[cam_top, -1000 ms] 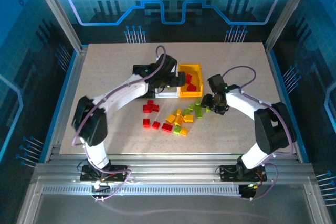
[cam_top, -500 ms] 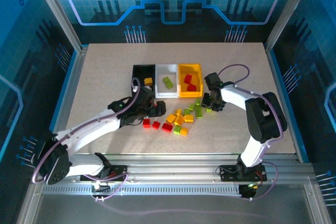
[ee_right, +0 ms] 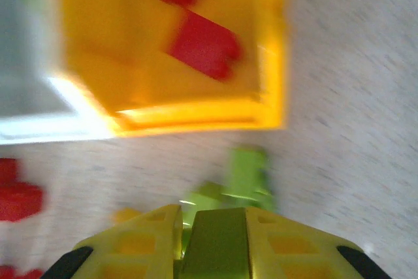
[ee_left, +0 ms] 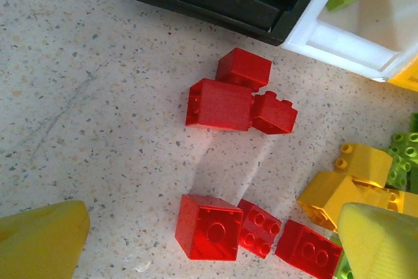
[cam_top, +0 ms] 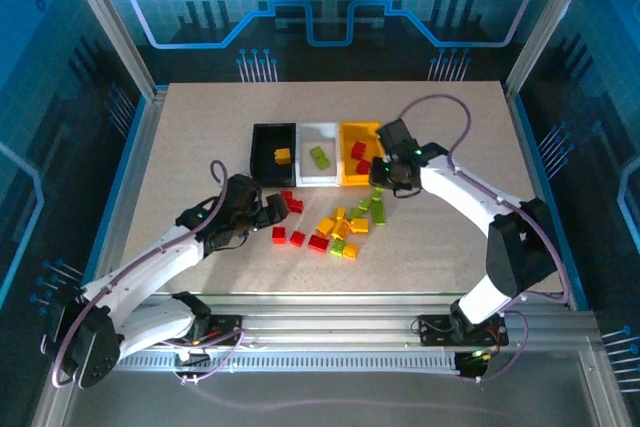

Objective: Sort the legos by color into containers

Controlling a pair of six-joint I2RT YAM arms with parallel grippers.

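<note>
Three containers stand in a row: a black bin (cam_top: 257,152) with an orange-yellow brick, a white bin (cam_top: 318,128) with a green brick (cam_top: 319,156), and a yellow bin (cam_top: 360,127) with red bricks (ee_right: 204,45). Loose legos lie in front of them: red ones (cam_top: 297,238), orange-yellow ones (cam_top: 340,222) and green ones (cam_top: 378,209). My left gripper (cam_top: 278,210) hovers open over the red bricks, an upturned red brick (ee_left: 209,228) between its yellow fingers (ee_left: 42,240). My right gripper (ee_right: 212,217) is shut on a lime green brick (ee_right: 219,243), just in front of the yellow bin (ee_right: 170,112).
Another green brick (ee_right: 248,171) lies on the table ahead of the right gripper. In the left wrist view the black bin's front wall (ee_left: 215,4) and the white bin's corner (ee_left: 339,44) sit just beyond a red cluster (ee_left: 238,99). The speckled tabletop (cam_top: 200,127) ends in blue frame rails.
The left arm swung back from the bins, its open gripper now low over the red bricks. The right gripper closed on a green brick and moved up toward the yellow bin.
</note>
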